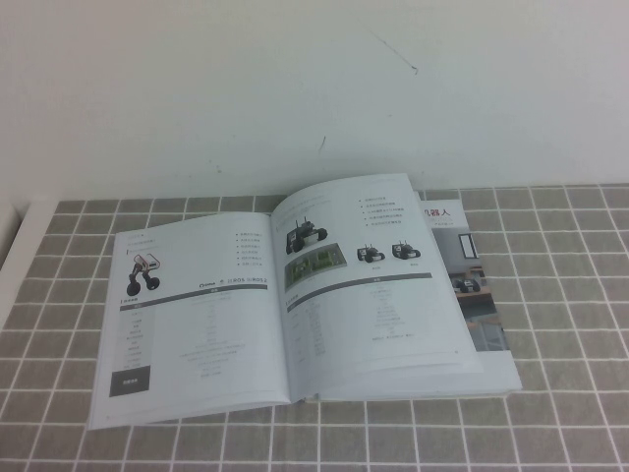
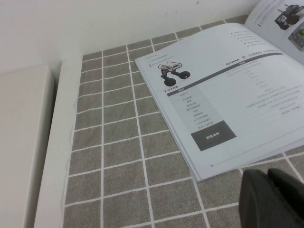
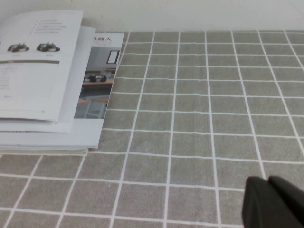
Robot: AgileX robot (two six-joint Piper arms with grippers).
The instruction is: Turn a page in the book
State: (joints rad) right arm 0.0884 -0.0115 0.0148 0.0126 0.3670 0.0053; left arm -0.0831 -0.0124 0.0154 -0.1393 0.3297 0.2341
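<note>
The book [image 1: 295, 305] lies open on the grey tiled table, and neither gripper shows in the high view. Its right-hand top leaf is the page [image 1: 373, 285], with black wheeled robots, a green photo and a grey-barred table. The left leaf [image 1: 192, 315] shows a white-and-red robot picture. The page also shows in the right wrist view [image 3: 35, 61]. My left gripper [image 2: 268, 178] is shut and empty, hovering just off the book's near left corner [image 2: 202, 173]. My right gripper [image 3: 268, 183] is shut and empty over bare tiles, well to the right of the book.
A lower leaf with colour photos [image 1: 477, 295] sticks out at the book's right side. A white ledge [image 2: 52, 142] borders the table on the left. A white wall [image 1: 314, 88] stands behind. Grey tiles [image 3: 204, 95] extend to the right of the book.
</note>
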